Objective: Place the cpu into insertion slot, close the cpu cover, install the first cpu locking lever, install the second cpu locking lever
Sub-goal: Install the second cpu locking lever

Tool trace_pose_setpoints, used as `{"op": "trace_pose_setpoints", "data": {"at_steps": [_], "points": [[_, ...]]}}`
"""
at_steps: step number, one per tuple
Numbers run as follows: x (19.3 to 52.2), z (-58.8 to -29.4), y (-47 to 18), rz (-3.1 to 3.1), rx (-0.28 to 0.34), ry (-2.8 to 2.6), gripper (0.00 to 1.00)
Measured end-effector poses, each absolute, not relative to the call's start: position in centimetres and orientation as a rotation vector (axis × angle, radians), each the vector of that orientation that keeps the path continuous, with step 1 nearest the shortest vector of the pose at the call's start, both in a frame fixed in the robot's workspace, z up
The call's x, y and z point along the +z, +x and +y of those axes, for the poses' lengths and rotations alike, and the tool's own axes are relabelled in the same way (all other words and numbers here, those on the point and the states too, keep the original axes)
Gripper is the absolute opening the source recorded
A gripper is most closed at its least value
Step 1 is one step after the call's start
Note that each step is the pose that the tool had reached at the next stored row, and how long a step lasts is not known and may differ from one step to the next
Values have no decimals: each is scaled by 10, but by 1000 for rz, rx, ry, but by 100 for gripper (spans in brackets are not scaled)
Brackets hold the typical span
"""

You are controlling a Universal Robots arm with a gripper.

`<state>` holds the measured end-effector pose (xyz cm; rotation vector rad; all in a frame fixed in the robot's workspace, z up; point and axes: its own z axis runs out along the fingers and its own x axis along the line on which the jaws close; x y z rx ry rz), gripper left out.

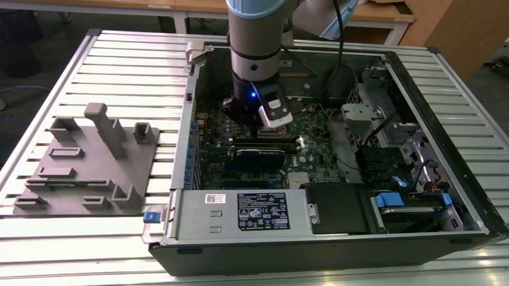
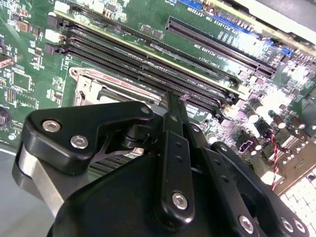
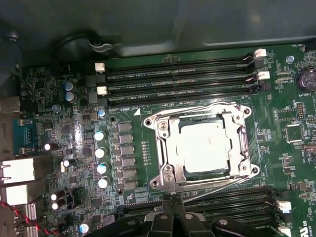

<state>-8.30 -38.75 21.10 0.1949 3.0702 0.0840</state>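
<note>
Black linkage of my hand [image 2: 173, 118] sits nearest the lens, fingers pinched together on nothing, tips low over the memory slots [image 3: 177, 81] just beside the insertion slot [image 3: 163, 170]. Cpu [image 3: 205, 147] lies in the slot, cpu cover [image 3: 242, 143] down around it. Risk: closed tips could skid off a thin lever wire and scrape the board [image 3: 128, 106].

- One cpu [image 3: 205, 146], seated inside the insertion slot [image 3: 163, 129].
- One cpu cover [image 3: 239, 143], lying flat around the cpu.
- Four long black memory slots [image 3: 177, 74] on the far side of the insertion slot in the first wrist view.
- More memory slots [image 3: 232, 200] on its near side; their count cannot be told.
- One gripper [image 1: 253, 126] above the green board [image 1: 306, 149].
- One grey fixture plate [image 1: 87, 164] beside the computer case [image 1: 445, 137], towards the exterior view's left.
</note>
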Motion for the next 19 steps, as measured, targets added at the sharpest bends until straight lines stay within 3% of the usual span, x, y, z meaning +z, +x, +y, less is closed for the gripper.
{"op": "trace_pose_setpoints", "data": {"at_steps": [9, 19], "points": [[211, -394, -83, 3070, 91, 195, 11], [208, -397, -87, 3070, 162, 197, 11]]}}
